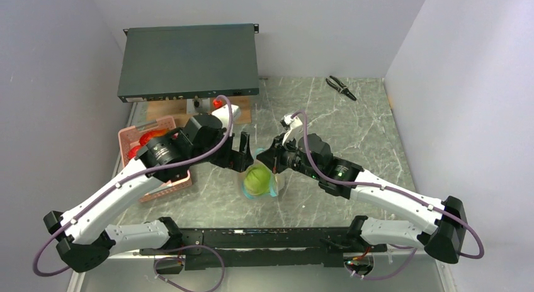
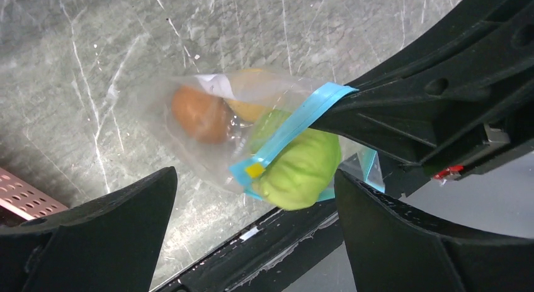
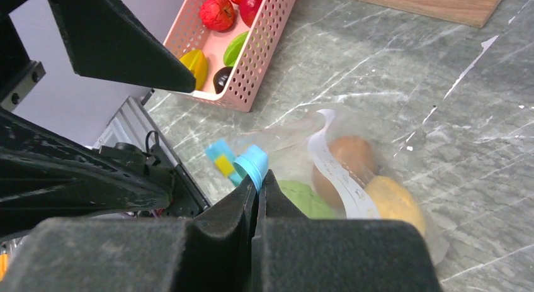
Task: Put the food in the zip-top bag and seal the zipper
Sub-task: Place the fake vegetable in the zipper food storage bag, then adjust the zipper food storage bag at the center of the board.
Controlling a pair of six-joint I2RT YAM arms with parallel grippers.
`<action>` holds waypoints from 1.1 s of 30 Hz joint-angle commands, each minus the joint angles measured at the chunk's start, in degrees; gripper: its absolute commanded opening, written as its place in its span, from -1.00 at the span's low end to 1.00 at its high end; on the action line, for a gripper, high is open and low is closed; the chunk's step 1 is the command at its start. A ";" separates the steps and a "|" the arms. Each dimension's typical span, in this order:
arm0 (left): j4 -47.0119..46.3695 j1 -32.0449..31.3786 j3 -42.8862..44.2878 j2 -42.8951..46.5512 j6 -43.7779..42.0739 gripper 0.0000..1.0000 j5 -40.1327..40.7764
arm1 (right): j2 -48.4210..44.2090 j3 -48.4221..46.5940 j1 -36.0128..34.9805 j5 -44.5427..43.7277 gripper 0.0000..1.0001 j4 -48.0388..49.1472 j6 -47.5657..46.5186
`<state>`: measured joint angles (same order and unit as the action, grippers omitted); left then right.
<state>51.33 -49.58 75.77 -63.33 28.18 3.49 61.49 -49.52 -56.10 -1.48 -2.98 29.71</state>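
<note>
The clear zip-top bag (image 1: 259, 182) hangs above the marble table between my arms. It holds a round green fruit (image 2: 302, 169), an orange one (image 2: 201, 112) and a yellow one (image 2: 252, 108). The green fruit bulges at the bag's mouth. My right gripper (image 3: 258, 184) is shut on the teal-blue zipper (image 3: 254, 164) and lifts the bag by that edge; the strip also shows in the left wrist view (image 2: 296, 125). My left gripper (image 2: 252, 241) is open and empty, hovering just left of the bag (image 1: 242, 152). More food, red (image 3: 217, 13), yellow (image 3: 195, 62), green (image 3: 234, 48) and dark purple (image 3: 221, 78), lies in the pink basket.
The pink slotted basket (image 1: 148, 127) stands at the left, partly under my left arm. A dark flat equipment box (image 1: 189, 59) sits on a wooden board (image 1: 242, 112) at the back. Pliers (image 1: 340, 87) lie at the back right. Walls close in on both sides.
</note>
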 commanded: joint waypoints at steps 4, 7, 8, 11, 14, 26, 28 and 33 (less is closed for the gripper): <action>-5.81 -0.04 -7.65 8.21 0.46 0.83 -0.49 | -1.20 -0.76 -0.22 -1.62 -1.00 1.27 -0.97; -9.03 -0.05 -13.32 12.58 2.90 0.62 -2.58 | -1.48 -0.75 -0.29 -2.06 -1.00 1.08 -0.91; -10.57 0.00 -15.27 13.79 4.03 0.50 -3.86 | -1.53 -0.83 -0.25 -2.35 -1.00 1.10 -0.84; -16.21 0.00 -21.37 16.76 7.98 0.15 -9.06 | -1.17 -1.77 -0.24 -3.83 -1.00 0.45 0.22; -20.61 -0.03 -26.73 19.21 12.01 0.03 -12.16 | -0.59 -3.11 -0.24 -5.90 -1.00 -0.30 1.24; -31.74 0.01 -40.29 25.20 27.49 0.08 -6.30 | -0.24 -3.45 -0.18 -6.69 -1.00 0.83 2.41; -32.97 0.00 -41.30 25.17 28.31 0.07 -5.26 | -0.37 -3.10 -0.15 -6.38 -1.00 1.07 2.52; -34.64 0.01 -41.15 22.06 27.25 0.02 -4.17 | -0.57 -2.78 -0.09 -6.17 -1.00 1.21 2.32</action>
<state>22.44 -49.58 33.69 -39.33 54.28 -2.48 61.52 -50.74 -56.18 -7.40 -4.71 31.59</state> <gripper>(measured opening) 0.517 0.007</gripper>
